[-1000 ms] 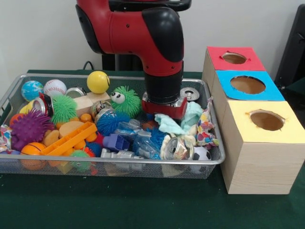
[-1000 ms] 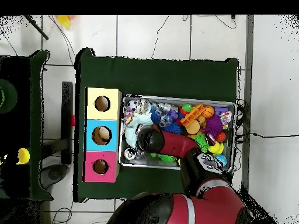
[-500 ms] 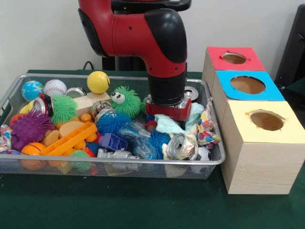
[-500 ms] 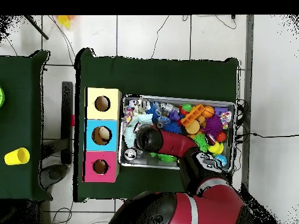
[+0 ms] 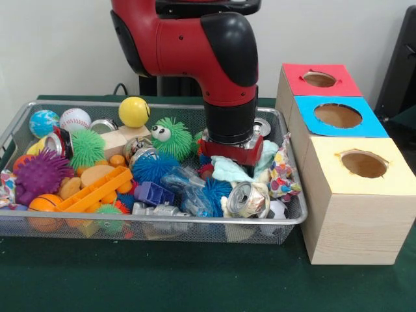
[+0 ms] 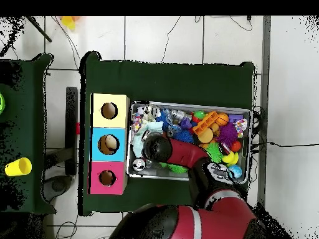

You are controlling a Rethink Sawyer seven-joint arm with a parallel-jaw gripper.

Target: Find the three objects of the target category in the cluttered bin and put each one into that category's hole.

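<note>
The silver wire-mesh bin (image 5: 130,220) is full of toys; it also shows in the overhead view (image 6: 190,106). My gripper (image 5: 225,153) is down in the bin's right part, on a mint cloth (image 5: 229,171). Its tips are hidden behind the red wrist and the clutter. In the overhead view the arm (image 6: 180,150) covers that spot. No plush animal shows plainly. The red-topped box with its round hole (image 5: 319,79) stands farthest back at the right; in the overhead view the hole (image 6: 107,178) is the lowest of three.
Blue-topped (image 5: 338,115) and yellow-topped (image 5: 364,164) boxes stand in front of the red one. In the bin: a crushed can (image 5: 246,199), a green spiky ball with eyes (image 5: 171,136), a purple spiky ball (image 5: 40,174), an orange block (image 5: 94,190), a yellow ball (image 5: 134,111).
The arm has shifted slightly right over the mint cloth. The cloth has bunched up and the crushed can has turned a little.
</note>
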